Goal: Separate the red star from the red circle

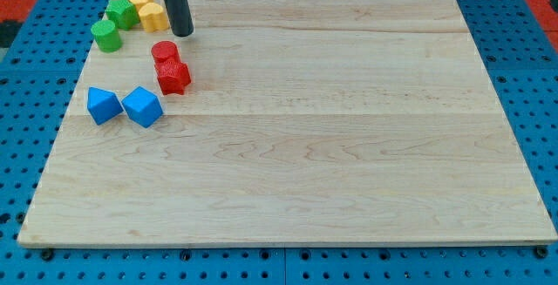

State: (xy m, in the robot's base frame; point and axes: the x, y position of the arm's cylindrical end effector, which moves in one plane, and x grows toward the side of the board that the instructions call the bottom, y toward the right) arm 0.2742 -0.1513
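The red circle (pixel 164 52) and the red star (pixel 173 76) sit touching each other at the upper left of the wooden board (pixel 331 145), the circle above the star. My tip (pixel 183 34) is just above and slightly right of the red circle, close to it with a small gap. The rod rises out of the view's top.
A green block (pixel 122 12) and a green cylinder (pixel 106 36) lie at the top left, next to two yellow blocks (pixel 150 11) left of my tip. Two blue blocks (pixel 104 105) (pixel 142 106) lie below left of the red star. A blue pegboard surrounds the board.
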